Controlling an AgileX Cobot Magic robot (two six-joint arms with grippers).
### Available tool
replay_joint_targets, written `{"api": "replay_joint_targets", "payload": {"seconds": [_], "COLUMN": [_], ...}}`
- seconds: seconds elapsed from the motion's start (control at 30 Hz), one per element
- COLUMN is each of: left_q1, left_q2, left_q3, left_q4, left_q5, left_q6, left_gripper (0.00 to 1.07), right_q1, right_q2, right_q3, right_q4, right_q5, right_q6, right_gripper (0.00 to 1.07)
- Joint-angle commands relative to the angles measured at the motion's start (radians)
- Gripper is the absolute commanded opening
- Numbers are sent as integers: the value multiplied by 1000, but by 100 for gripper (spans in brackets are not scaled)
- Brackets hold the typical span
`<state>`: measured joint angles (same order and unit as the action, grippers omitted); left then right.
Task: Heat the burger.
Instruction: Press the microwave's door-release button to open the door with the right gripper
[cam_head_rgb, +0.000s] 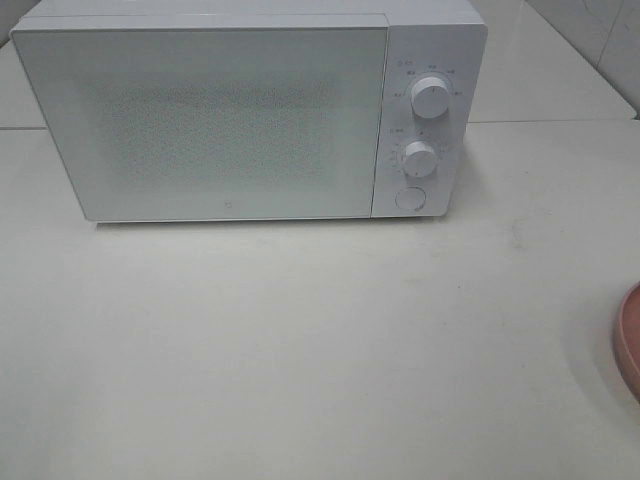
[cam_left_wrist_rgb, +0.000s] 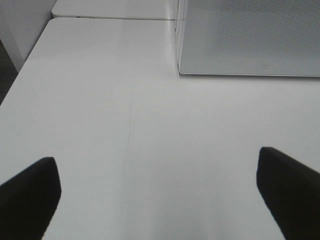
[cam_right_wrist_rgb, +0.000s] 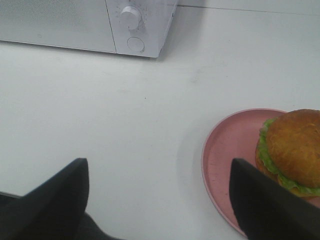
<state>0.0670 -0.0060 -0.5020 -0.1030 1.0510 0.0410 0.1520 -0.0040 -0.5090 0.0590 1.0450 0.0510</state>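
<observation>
Presently located the burger on a pink plate at the right edge of the table. Noted microwave toward the far edge, door shut. Observed left fingers spread wide, empty; right fingers likewise apart, near the plate.

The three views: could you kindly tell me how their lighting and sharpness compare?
Exterior high view: soft, flat, hazy light; the microwave door shows speckled mesh, only a faint shadow beneath. Left wrist view: the table is nearly washed out, the left claw dark and blurred. Right wrist view: the burger is fairly sharp with a mild sheen, the right claw blurred.
</observation>
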Motion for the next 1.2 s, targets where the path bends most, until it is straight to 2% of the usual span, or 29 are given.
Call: {"api": "replay_joint_targets", "payload": {"seconds": [0.03,0.53,0.67,1.2], "left_q1": [1,1,1,1], "left_q2": [-24,-24,-24,-24], "left_q3": [3,3,3,3], "left_q4": [-4,-4,-4,-4], "left_q5": [-14,-14,-14,-14], "left_q6": [-1,-1,-1,-1], "left_gripper": [100,100,100,100], "right_q1": [-6,-6,-6,-6], "right_q2": [-26,-13,67,359], "right_q3": [1,-19,-53,-53], "right_q4": [3,4,4,4], "right_q5": [-9,-20,-58,-298], "right_q6": [-8,8,11,8], "right_gripper": [75,75,75,75]}}
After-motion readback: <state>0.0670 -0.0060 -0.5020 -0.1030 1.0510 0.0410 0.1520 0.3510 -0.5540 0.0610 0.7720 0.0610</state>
